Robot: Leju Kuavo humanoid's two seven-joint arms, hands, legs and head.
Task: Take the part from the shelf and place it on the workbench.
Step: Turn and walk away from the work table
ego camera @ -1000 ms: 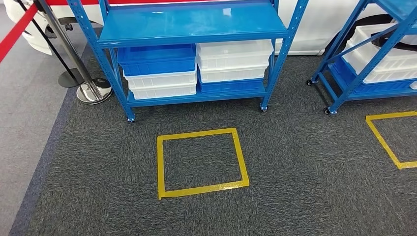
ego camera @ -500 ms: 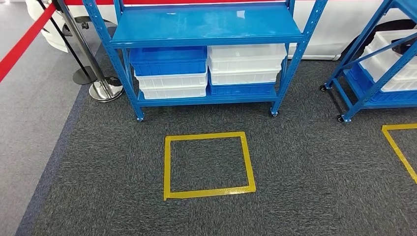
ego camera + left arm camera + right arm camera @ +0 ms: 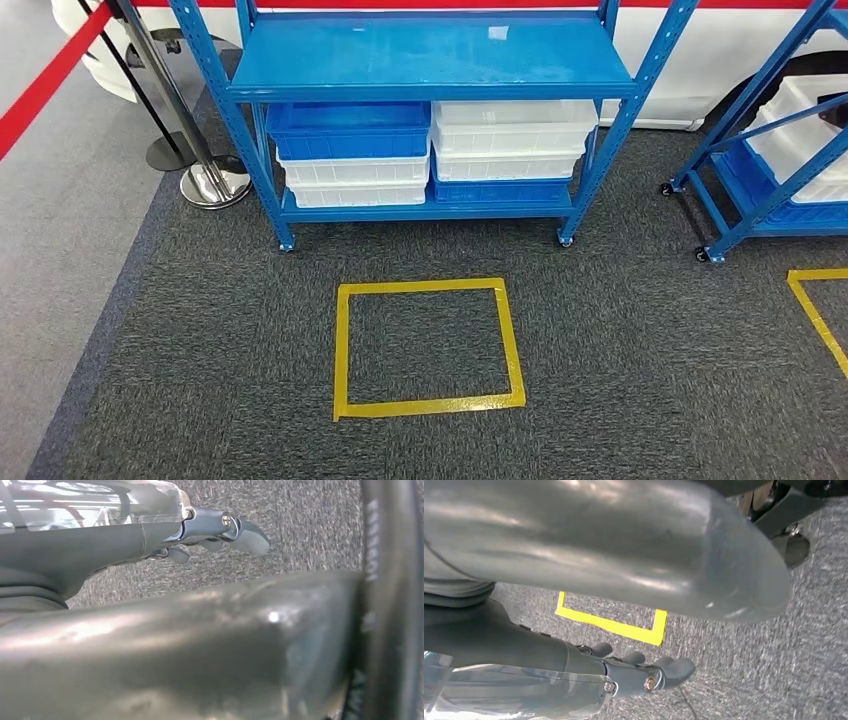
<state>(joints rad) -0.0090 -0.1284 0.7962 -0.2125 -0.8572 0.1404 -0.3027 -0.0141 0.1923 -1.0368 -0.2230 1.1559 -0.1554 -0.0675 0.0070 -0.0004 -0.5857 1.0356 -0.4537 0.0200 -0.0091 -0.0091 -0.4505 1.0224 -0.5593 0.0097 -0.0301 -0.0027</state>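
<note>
Blue shelf [image 3: 430, 55] stands ahead beyond a yellow tape square [image 3: 428, 347] on the carpet, so this looks like the approach step. Its upper board is bare; the part is not visible, perhaps inside the stacked bins [image 3: 440, 150] below. Left hand [image 3: 220, 530] and right hand [image 3: 644, 672] hang down, fingers loosely extended, holding nothing. Next: step up to the square, then reach.
</note>
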